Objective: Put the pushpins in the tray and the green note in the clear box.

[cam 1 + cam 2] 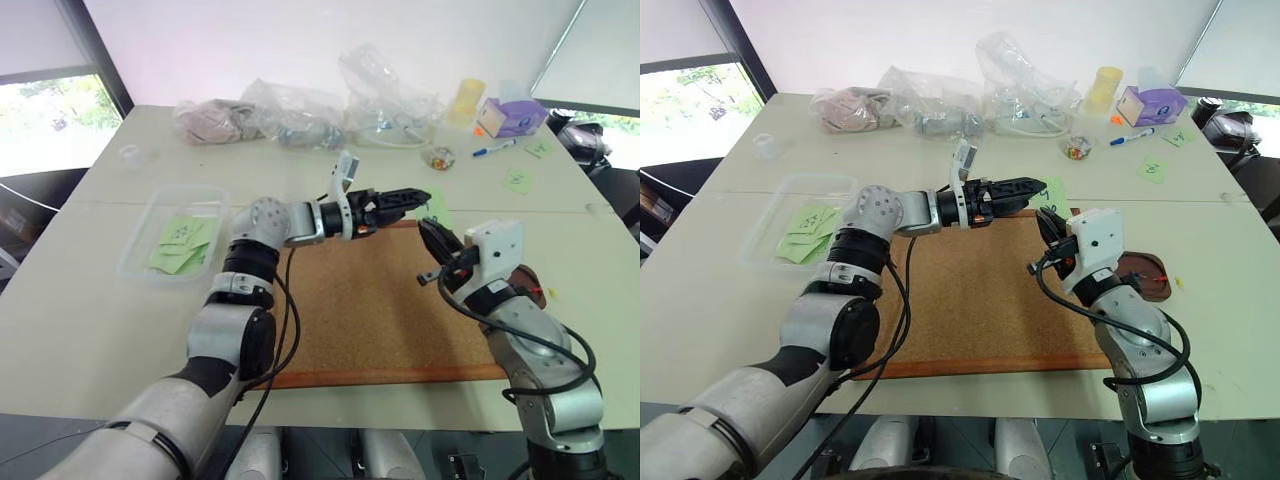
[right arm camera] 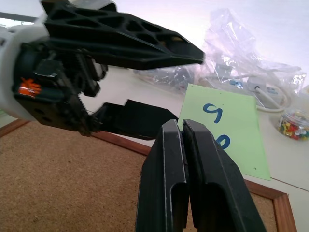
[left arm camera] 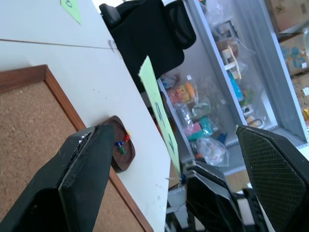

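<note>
I am pinching the green note [image 2: 227, 128] upright by its lower edge in my right hand [image 2: 182, 130], clenched tight on it above the cork board [image 1: 380, 300], so its face is standing free for the other hand to take. My left hand [image 2: 159, 82] is reaching across level with its fingers spread wide on either side of the paper, gripping nothing yet; I judge a handover is under way, since the clear box [image 1: 140, 240] is lying on my left side of the tabletop [image 1: 90, 330]. The tray [image 3: 123, 150] is sitting just beside the board's right edge, with pushpins [image 3: 120, 144] already in it.
</note>
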You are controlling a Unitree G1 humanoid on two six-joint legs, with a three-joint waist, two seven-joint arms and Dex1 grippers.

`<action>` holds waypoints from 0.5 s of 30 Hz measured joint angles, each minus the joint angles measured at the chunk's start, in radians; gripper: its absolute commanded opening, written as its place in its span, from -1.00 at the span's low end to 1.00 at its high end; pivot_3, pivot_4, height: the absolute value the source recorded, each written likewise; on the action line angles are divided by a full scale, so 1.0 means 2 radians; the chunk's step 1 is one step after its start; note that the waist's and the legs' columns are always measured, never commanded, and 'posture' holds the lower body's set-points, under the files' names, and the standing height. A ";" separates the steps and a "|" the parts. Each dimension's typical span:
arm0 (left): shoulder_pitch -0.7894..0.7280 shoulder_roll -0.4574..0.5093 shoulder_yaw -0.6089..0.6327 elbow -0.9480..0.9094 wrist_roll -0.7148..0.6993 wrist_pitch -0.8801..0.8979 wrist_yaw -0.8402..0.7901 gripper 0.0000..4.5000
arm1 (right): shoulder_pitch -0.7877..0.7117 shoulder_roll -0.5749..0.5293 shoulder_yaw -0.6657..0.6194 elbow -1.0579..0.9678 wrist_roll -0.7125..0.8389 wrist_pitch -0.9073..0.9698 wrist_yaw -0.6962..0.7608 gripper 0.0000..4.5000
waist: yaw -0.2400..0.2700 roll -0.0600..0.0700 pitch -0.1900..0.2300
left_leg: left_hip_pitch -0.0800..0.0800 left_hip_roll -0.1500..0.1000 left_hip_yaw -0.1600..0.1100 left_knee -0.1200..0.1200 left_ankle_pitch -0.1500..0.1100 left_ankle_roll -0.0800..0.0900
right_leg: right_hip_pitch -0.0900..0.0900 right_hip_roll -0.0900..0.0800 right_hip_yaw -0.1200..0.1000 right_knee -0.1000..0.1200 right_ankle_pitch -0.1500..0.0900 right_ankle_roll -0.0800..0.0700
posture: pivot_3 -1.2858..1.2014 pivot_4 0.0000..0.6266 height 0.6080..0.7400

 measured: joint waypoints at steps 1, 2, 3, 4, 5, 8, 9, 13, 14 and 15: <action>-0.003 -0.002 0.000 0.004 0.001 -0.005 0.000 0.86 | 0.000 0.000 0.002 -0.003 -0.001 0.002 -0.001 -1.00 | 0.000 0.000 0.000 | 0.000 0.000 0.000 0.000 0.000 0.000 | 0.000 0.000 0.000 0.000 0.000 0.000 | 0.03 -0.52 0.96; -0.005 -0.005 0.000 0.007 0.003 -0.009 0.000 0.73 | 0.001 0.000 0.004 -0.006 -0.001 0.004 -0.001 -1.00 | 0.000 0.000 0.000 | 0.000 0.000 0.000 0.000 0.000 0.000 | 0.000 0.000 0.000 0.000 0.000 0.000 | 0.03 -0.52 0.96; -0.006 -0.007 -0.002 0.012 0.007 -0.014 -0.001 0.61 | 0.002 0.000 0.006 -0.010 -0.002 0.008 -0.003 -1.00 | 0.001 0.000 0.000 | 0.000 0.000 0.000 0.000 0.000 0.000 | 0.000 0.000 0.000 0.000 0.000 0.000 | 0.03 -0.52 0.96; -0.006 -0.010 -0.003 0.016 0.009 -0.015 -0.001 0.42 | 0.003 0.000 0.007 -0.013 -0.003 0.009 -0.003 -1.00 | 0.000 0.000 0.000 | 0.000 0.000 0.000 0.000 0.000 0.000 | 0.000 0.000 0.000 0.000 0.000 0.000 | 0.03 -0.52 0.96; -0.006 -0.012 -0.007 0.019 0.013 -0.020 -0.002 0.19 | 0.003 0.000 0.008 -0.016 -0.003 0.010 -0.004 -1.00 | 0.000 0.000 0.000 | 0.000 0.000 0.000 0.000 0.000 0.000 | 0.000 0.000 0.000 0.000 0.000 0.000 | 0.03 -0.52 0.96; -0.006 -0.016 -0.017 0.027 0.023 -0.031 -0.004 -0.42 | 0.004 0.000 0.010 -0.023 -0.004 0.014 -0.004 -1.00 | 0.000 0.000 0.000 | 0.000 0.000 0.000 0.000 0.000 0.000 | 0.000 0.000 0.000 0.000 0.000 0.000 | 0.03 -0.52 0.96; -0.006 -0.016 -0.019 0.029 0.027 -0.034 -0.006 -0.61 | 0.005 0.000 0.011 -0.024 -0.004 0.015 -0.004 -1.00 | 0.000 0.000 0.000 | 0.000 0.000 0.000 0.000 0.000 0.000 | 0.000 0.000 0.000 0.000 0.000 0.000 | 0.03 -0.52 0.96; -0.006 -0.015 -0.039 0.030 0.044 -0.048 -0.020 -0.99 | 0.008 0.000 0.016 -0.027 -0.006 0.020 -0.005 -1.00 | 0.000 0.000 0.000 | 0.000 0.000 0.000 0.000 0.000 0.000 | 0.000 0.000 0.000 0.000 0.000 0.000 | 0.03 -0.52 0.96; -0.006 -0.015 -0.045 0.030 0.052 -0.057 -0.025 -0.99 | 0.008 0.000 0.016 -0.027 -0.007 0.021 -0.006 -1.00 | 0.000 0.000 0.000 | 0.000 0.000 0.000 0.000 0.000 0.000 | 0.000 0.000 0.000 0.000 0.000 0.000 | 0.03 -0.52 0.96; -0.006 -0.015 -0.051 0.030 0.058 -0.065 -0.027 -0.99 | 0.008 0.000 0.017 -0.029 -0.009 0.022 -0.006 -1.00 | 0.000 0.000 0.000 | 0.000 0.000 0.000 0.000 0.000 0.000 | 0.000 0.000 0.000 0.000 0.000 0.000 | 0.03 -0.52 0.96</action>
